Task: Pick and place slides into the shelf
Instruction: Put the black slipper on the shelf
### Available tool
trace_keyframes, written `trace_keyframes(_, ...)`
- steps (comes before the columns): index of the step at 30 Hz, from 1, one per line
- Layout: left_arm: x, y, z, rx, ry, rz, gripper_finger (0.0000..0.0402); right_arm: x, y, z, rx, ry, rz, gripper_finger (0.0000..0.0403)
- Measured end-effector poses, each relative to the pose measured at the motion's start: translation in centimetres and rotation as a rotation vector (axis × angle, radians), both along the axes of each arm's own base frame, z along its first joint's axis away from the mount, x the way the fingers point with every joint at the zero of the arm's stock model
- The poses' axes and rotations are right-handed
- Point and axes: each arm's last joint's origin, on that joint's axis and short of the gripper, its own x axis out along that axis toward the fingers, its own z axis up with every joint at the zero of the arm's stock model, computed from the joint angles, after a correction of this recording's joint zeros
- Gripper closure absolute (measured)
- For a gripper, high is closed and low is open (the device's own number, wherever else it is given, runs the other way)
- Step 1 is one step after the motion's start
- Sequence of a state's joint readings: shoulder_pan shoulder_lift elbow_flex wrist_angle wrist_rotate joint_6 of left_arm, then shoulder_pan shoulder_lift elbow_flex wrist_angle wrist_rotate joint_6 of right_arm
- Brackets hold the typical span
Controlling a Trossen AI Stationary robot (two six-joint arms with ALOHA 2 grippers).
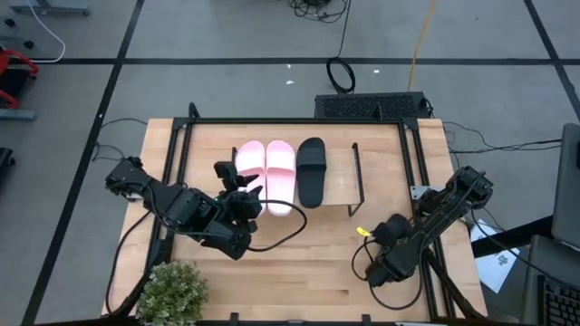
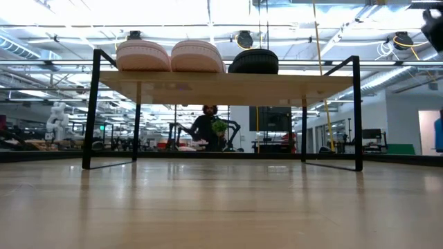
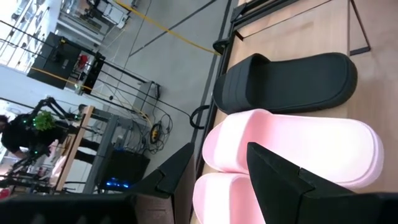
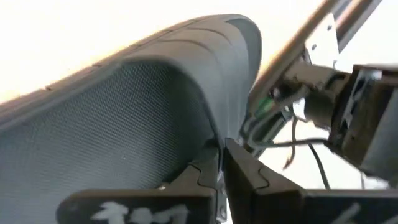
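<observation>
While three slides sit on the shelf [image 1: 376, 192] | pink pair [image 1: 266, 172], one black slide [image 1: 311, 170] placed | left gripper [image 1: 243, 192] open by pink | right gripper [image 4: 221, 163] clamps the fourth black slide [image 4: 137, 106], you must place it

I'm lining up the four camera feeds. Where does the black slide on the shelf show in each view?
High view: black slide on the shelf, right of the pink pair.
Low view: black slide on the shelf board, right of the pink pair.
Left wrist view: black slide beyond the nearer pink slide.
Right wrist view: the shelf slide is not identifiable; a dark slide fills the frame.
Shared landmark: the pink pair next to it.
</observation>
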State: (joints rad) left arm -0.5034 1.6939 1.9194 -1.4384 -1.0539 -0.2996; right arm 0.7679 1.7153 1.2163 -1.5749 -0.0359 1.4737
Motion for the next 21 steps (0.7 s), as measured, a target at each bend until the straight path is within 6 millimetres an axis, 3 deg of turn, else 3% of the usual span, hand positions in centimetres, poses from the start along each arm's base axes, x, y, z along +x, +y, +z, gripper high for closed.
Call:
trace_keyframes(9, 0.0, 0.0, 0.0, 0.006, 0.005, -0.003, 0.0249, 0.8, 1.1, 1.7, 0.050, -0.081, 0.058, 0.0402)
trace_keyframes(21, 0.0, 0.0, 0.0, 0.006, 0.005, -0.003, 0.0249, -0.1, 4.2, 4.4, 0.072, -0.248, 0.061, 0.0402)
